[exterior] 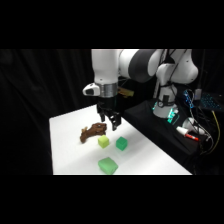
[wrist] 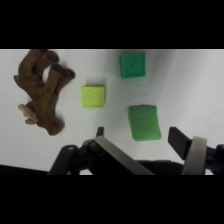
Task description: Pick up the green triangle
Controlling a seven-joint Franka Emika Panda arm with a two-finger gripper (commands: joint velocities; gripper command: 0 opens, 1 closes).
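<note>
The green triangle (exterior: pixel 107 165) is a low, bright green wedge lying near the table's front edge, the largest of three green blocks. In the wrist view the green triangle (wrist: pixel 144 122) lies just beyond my two fingers, between their lines. My gripper (exterior: pixel 111 122) hangs open high above the table's front part, roughly over the triangle. In the wrist view my gripper (wrist: pixel 139 137) holds nothing, and its black fingers (wrist: pixel 179 141) stand wide apart.
A brown plush toy (exterior: pixel 92 131) (wrist: pixel 42 90) lies at the left. A small yellow-green cube (exterior: pixel 103 142) (wrist: pixel 94 96) and a darker teal-green cube (exterior: pixel 121 144) (wrist: pixel 132 65) sit between toy and triangle. Cables and gear (exterior: pixel 192 131) crowd the arm's base at the right.
</note>
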